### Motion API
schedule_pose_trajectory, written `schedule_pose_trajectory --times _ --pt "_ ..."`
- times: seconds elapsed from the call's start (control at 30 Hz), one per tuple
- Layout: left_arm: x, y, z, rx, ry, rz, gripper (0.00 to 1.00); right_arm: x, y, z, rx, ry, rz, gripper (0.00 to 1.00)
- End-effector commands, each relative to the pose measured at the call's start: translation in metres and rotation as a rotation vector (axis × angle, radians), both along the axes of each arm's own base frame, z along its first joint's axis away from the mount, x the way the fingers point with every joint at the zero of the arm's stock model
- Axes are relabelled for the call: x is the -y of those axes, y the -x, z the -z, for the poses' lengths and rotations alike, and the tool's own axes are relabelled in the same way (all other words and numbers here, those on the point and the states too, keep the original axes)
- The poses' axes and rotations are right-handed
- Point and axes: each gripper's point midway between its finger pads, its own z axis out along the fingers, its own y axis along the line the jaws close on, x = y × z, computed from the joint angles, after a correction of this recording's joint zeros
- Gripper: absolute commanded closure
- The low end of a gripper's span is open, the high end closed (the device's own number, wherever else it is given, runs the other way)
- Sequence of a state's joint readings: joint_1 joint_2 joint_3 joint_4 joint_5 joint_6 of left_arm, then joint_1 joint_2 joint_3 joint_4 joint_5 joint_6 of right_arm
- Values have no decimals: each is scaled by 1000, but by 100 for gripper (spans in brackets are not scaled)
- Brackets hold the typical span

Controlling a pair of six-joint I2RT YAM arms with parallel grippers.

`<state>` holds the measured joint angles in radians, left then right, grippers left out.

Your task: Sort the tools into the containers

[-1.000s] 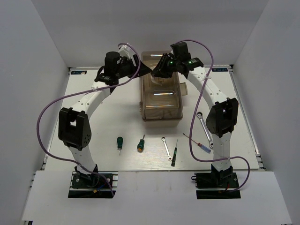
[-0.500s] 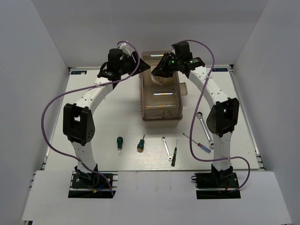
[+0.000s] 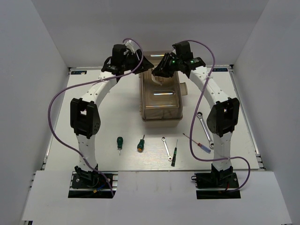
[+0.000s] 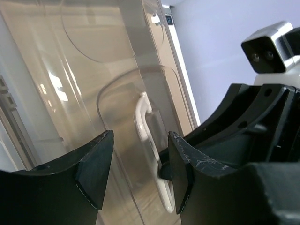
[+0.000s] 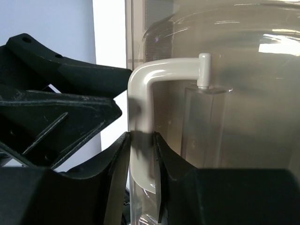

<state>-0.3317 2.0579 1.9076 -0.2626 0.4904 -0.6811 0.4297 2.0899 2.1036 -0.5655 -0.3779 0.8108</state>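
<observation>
Right gripper (image 5: pixel 141 138) pinching handle (image 5: pixel 164 68), toolbox (image 3: pixel 161 101) lengthwise near-to-far, left gripper (image 4: pixel 140 140) seemingly open.

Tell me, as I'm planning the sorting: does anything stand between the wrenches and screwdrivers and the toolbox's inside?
Yes: the brown lid covers the toolbox. The right tool is shut on its handle; the wrenches and screwdrivers lie on the table, outside.

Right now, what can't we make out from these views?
- Toolbox contents: in the top view, the tint and glare of the brown lid hide them.
- Gap between the left gripper and the handle: the left wrist view gives no depth, and in the top view the fingertips show only from above.
</observation>
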Motion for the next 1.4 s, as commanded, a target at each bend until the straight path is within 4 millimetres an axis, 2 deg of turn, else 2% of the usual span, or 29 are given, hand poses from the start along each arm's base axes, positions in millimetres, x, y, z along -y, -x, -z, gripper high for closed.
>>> schedule_pose_trajectory --times 0.0,0.07,0.13,0.17,0.23,0.27,0.3,0.37,0.47,0.5,0.57,0.6,0.63,0.67,0.7,0.73,0.77,0.8,0.83,0.9,1.0,1.07,1.13,1.2,1.23,1.3,1.33,1.37 --pt "7 10 -1 -20 -9 58 39 -8 -8 -38 103 -93 -16 69" --pt "7 12 4 -47 -14 67 39 -9 -6 -38 101 -95 -23 69" --pt "9 11 0 -41 -16 78 39 -8 -7 -38 101 -99 -21 69" --pt "9 9 6 -49 -29 83 39 -13 -4 -39 107 -100 -32 69" --pt "10 13 8 -72 -38 106 39 -9 -7 -39 110 -100 -27 69" --pt "10 13 17 -91 -51 110 39 -10 -7 -38 105 -101 -28 69" --pt "10 15 14 -92 -47 118 39 -10 -6 -42 114 -106 -30 69" --pt "10 15 22 -115 -54 118 39 -10 -6 -43 114 -109 -34 69" --pt "10 16 27 -135 -60 118 39 -11 -4 -47 135 -118 -51 62" --pt "10 18 24 -139 -56 127 40 -8 -2 -50 160 -108 -63 56" --pt "10 18 35 -172 -66 127 41 -7 3 -56 197 -95 -80 52" --pt "11 17 31 -163 -63 127 41 -1 3 -57 201 -93 -78 52" --pt "15 20 36 -185 -70 136 43 1 7 -55 206 -81 -89 51" --pt "15 20 42 -199 -74 136 43 6 10 -59 224 -69 -96 51" --pt "14 19 39 -197 -78 128 43 12 12 -59 217 -59 -96 51" --pt "19 22 47 -210 -90 141 44 22 17 -70 260 -42 -103 51" --pt "19 22 47 -210 -90 141 44 28 19 -62 245 -27 -102 51" --pt "19 21 52 -219 -93 141 44 32 19 -64 258 -22 -98 50" --pt "23 24 52 -219 -94 150 44 41 24 -72 291 -11 -99 50" --pt "24 24 52 -219 -94 150 45 52 24 -66 286 3 -84 50" --pt "29 28 52 -220 -90 167 45 71 26 -78 323 21 -57 50" --pt "28 30 56 -237 -96 168 46 94 21 -76 340 96 -19 50" --pt "27 31 61 -241 -104 171 48 117 9 -84 375 176 61 50" --pt "27 32 64 -250 -106 172 52 149 -5 -65 329 259 134 50" --pt "27 32 64 -250 -106 172 54 153 -7 -59 308 259 138 50" --pt "31 35 64 -249 -107 181 60 169 -15 -31 246 282 141 48" --pt "31 35 64 -249 -107 181 62 172 -16 -15 209 284 130 46" --pt "31 35 64 -249 -107 181 66 172 -18 -9 213 286 118 44"
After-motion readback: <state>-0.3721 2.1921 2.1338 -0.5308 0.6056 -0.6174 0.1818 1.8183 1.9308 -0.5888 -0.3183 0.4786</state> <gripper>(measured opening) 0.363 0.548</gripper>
